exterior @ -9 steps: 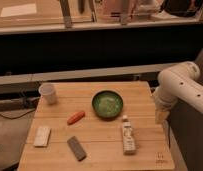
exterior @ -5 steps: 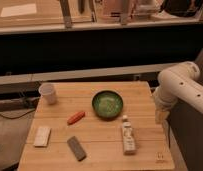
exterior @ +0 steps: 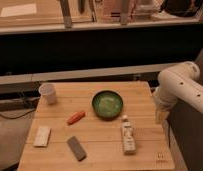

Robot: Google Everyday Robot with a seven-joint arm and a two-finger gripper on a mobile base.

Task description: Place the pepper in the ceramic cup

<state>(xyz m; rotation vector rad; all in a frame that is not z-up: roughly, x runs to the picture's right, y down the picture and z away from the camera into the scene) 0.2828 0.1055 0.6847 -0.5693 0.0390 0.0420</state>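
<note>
Only the tip of the gripper (exterior: 161, 116) is made out at the table's (exterior: 100, 145) right edge; its opening cannot be told. The pepper (exterior: 76, 117) is laid left of the bowl (exterior: 107, 104), apart from the cup (exterior: 47, 93). Nothing is shifted since 0.5 s ago.

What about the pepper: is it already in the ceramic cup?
No, the pepper lies on the table, apart from the ceramic cup, and the tool is at the table's right edge.

Bowl (exterior: 107, 104), bottle (exterior: 128, 139), sponge (exterior: 42, 135) and block (exterior: 76, 148); gripper (exterior: 161, 116) at table's (exterior: 102, 135) right edge.
</note>
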